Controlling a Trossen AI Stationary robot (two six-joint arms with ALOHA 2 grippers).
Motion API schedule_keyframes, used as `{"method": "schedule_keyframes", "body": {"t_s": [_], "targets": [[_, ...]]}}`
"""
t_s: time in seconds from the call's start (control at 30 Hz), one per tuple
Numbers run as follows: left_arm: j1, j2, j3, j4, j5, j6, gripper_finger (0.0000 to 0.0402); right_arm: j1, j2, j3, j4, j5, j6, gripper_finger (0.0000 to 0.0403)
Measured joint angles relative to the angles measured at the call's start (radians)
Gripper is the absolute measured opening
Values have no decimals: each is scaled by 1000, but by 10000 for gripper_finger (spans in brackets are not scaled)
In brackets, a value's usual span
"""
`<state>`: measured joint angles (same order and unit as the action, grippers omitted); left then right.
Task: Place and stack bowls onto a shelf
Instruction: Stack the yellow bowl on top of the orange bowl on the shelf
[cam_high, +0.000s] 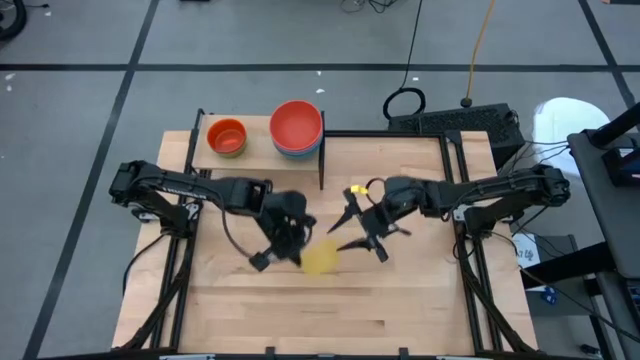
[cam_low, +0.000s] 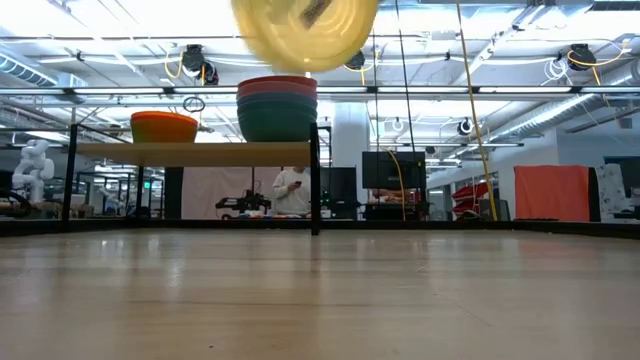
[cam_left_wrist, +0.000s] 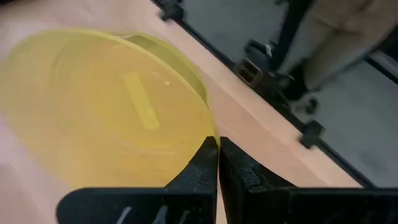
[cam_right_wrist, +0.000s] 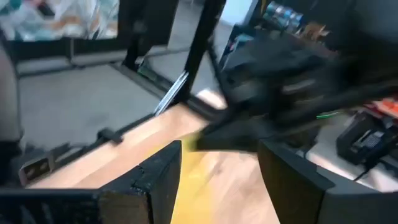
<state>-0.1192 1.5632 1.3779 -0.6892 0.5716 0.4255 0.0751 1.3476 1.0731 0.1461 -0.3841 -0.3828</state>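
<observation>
Yellow bowl (cam_high: 321, 261), blurred, pinched by left gripper (cam_high: 297, 247).

You have a light wooden table (cam_high: 300, 300) with a small raised shelf (cam_high: 255, 152) at its far left. On the shelf's left part sits an orange bowl (cam_high: 227, 136). To its right stands a stack of bowls (cam_high: 297, 129), red on top, close to the black upright bar (cam_high: 321, 160) at the shelf's right end.

Two bowl groups (cam_high: 297, 128) sit on shelf (cam_high: 258, 148).
</observation>
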Motion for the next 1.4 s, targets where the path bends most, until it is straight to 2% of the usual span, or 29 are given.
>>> {"method": "schedule_keyframes", "body": {"t_s": [0.17,0.33,0.6,0.8,0.97,1.23,1.4], "targets": [[-21,-2,3,-36,-7,-2,0,-1,0,0,15,-7,1,207],[-32,0,4,-66,-64,-30,0,-5,-10,-1,13,-15,2,207],[-11,-93,9,-156,-273,-117,0,-8,-38,-3,4,-22,3,207],[9,-223,10,-207,-459,-257,0,-17,-77,-5,-49,40,3,208],[14,-335,10,-250,-713,-358,0,-25,-100,-5,-54,50,3,208],[38,-482,12,-316,-998,-476,0,-37,-114,-5,-53,75,0,208],[101,-516,12,-495,-1044,-548,0,-37,-116,-5,-52,74,-3,208]]}}
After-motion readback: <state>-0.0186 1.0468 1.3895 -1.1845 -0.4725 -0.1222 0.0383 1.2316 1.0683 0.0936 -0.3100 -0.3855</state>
